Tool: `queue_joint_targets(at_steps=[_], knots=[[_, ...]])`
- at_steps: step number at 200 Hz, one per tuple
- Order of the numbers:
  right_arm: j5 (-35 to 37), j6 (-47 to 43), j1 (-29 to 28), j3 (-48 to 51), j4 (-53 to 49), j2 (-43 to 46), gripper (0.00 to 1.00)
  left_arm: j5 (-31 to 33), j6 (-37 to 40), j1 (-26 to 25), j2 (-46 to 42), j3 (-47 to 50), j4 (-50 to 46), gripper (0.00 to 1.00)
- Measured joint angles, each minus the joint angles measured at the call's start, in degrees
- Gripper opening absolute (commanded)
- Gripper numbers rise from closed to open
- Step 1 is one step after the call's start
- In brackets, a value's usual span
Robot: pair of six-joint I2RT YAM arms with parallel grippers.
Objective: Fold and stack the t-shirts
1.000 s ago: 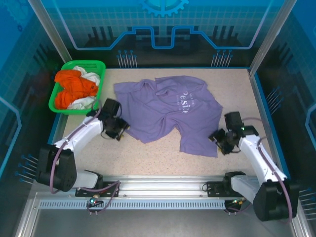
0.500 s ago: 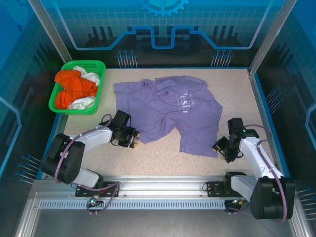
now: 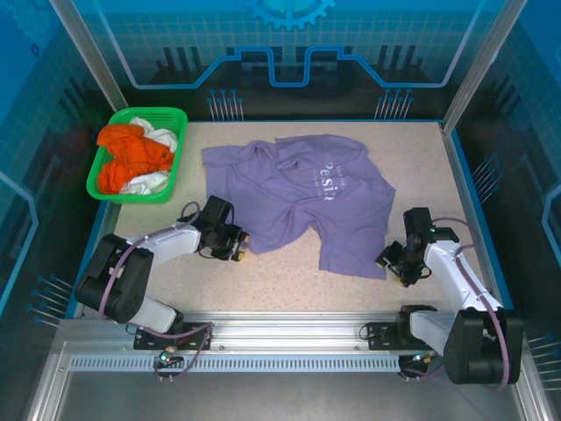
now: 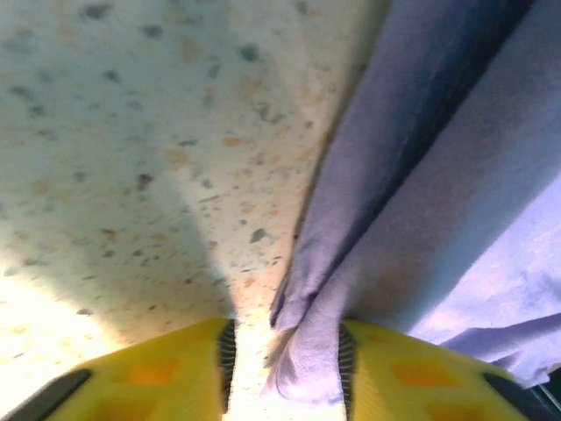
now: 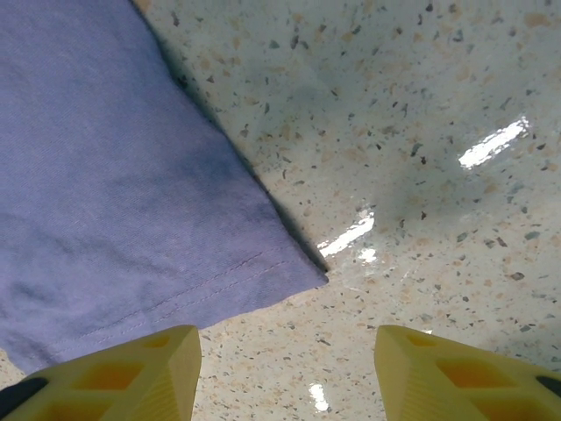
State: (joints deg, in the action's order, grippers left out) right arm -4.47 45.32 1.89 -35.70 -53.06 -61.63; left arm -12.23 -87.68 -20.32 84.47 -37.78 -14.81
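A large lavender-purple t-shirt (image 3: 307, 197) lies crumpled, white lettering up, in the middle of the table. My left gripper (image 3: 241, 250) is low at its lower left edge. In the left wrist view a bunched fold of the purple cloth (image 4: 307, 351) sits between the yellow fingers (image 4: 158, 373), touching the right pad, with a gap at the left pad. My right gripper (image 3: 392, 263) is open beside the shirt's lower right corner. That hem corner (image 5: 289, 276) lies flat just ahead of the spread fingertips (image 5: 123, 373). Orange t-shirts (image 3: 131, 158) and white ones (image 3: 149, 182) are piled in the basket.
A green mesh basket (image 3: 131, 198) stands at the far left corner of the speckled table (image 3: 280, 281). Blue enclosure walls surround the table. A metal rail (image 3: 289, 329) with the arm bases runs along the near edge.
The left gripper moved right to the shirt's lower left edge and its jaws narrowed around the fold. The right gripper shifted slightly nearer, beside the shirt's lower right corner.
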Motion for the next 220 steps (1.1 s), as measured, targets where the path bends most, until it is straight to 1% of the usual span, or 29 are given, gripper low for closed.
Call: queue_joint_targets(at_steps=[22, 33, 63, 89, 137, 173, 220], knots=[[0.0, -0.7, 0.0, -0.1, 0.1, 0.0, 0.56, 1.0, 0.8, 0.1, -0.9, 0.0, -2.1, 0.18], [0.0, -0.9, 0.0, -0.1, 0.2, 0.0, 0.56, 1.4, 1.2, 0.1, -1.0, 0.0, -3.2, 0.17], [0.0, -1.5, 0.0, -0.3, 0.2, 0.0, 0.56, 2.6, 1.2, 0.2, -3.4, 0.3, -5.9, 0.20], [0.0, -1.9, 0.0, -0.5, 0.7, -0.1, 0.57, 2.5, 1.6, 0.7, -4.1, 0.5, -5.7, 0.26], [0.0, -2.3, 0.0, -0.7, 1.2, -1.1, 0.57, 2.0, 2.3, 1.0, -1.1, 0.5, -4.3, 0.26], [0.0, -2.3, 0.0, -0.7, 1.3, -1.3, 0.57, 1.6, 2.3, 1.0, -0.9, 0.5, -3.8, 0.29], [0.0, -2.6, 0.0, -0.7, 1.4, -1.4, 0.58, 1.4, 2.3, 1.0, -0.9, 0.6, -2.8, 0.30]])
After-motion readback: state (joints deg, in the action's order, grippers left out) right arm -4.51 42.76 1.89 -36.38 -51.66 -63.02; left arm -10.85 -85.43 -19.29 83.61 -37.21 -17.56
